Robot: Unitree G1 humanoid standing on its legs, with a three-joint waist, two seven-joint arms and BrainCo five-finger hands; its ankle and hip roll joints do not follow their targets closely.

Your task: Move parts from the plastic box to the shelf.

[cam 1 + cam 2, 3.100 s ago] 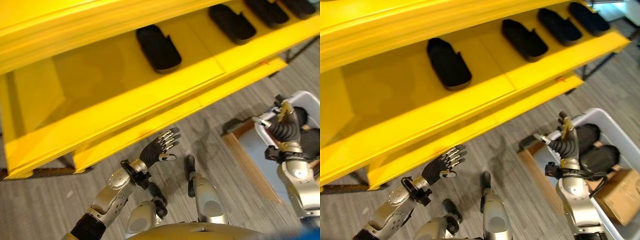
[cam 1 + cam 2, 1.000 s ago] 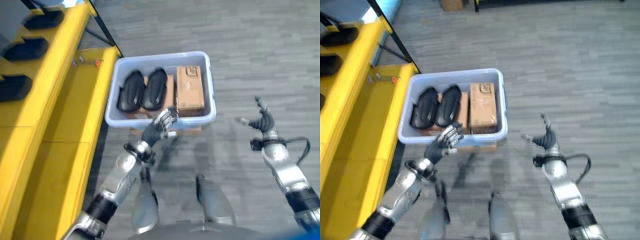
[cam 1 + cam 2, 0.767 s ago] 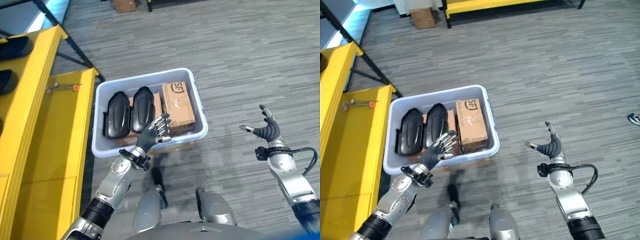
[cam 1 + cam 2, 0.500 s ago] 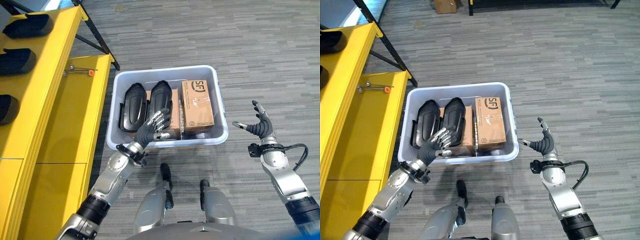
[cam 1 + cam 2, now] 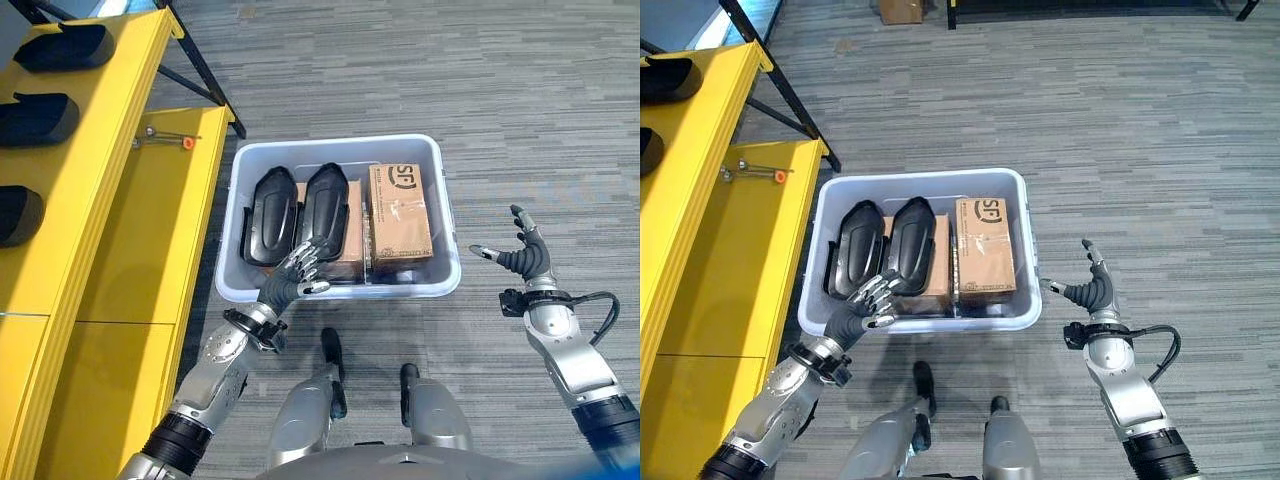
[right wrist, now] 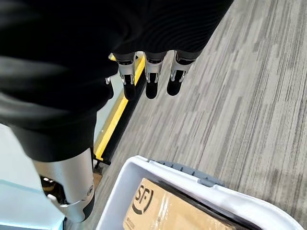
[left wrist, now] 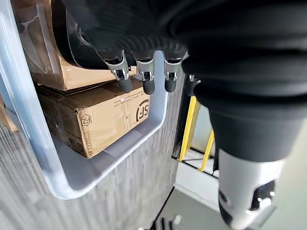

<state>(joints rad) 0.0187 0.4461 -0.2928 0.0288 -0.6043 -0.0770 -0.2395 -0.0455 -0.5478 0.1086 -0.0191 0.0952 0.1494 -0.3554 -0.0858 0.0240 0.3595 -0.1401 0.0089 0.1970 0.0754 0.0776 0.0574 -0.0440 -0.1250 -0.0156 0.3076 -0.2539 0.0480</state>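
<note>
A pale plastic box [image 5: 340,141] stands on the floor in front of me. Two black moulded parts [image 5: 270,214] [image 5: 325,205] lie side by side in its left half, resting on brown cardboard. My left hand [image 5: 286,284] hovers open over the box's near rim, its fingertips [image 7: 143,80] over the near end of the right-hand part. My right hand [image 5: 524,264] is open in the air to the right of the box, holding nothing. The yellow shelf [image 5: 120,190] runs along the left, with three black parts [image 5: 68,46] [image 5: 38,118] [image 5: 14,214] on it.
A brown carton [image 5: 400,210] fills the right half of the box. A small tool with an orange end [image 5: 166,138] lies on the shelf's lower level. Grey carpet floor [image 5: 520,120] stretches beyond and to the right of the box.
The view swung from the shelf round to the box. In the last half second my left hand dropped slightly toward the near rim. My right hand stays open beside the box.
</note>
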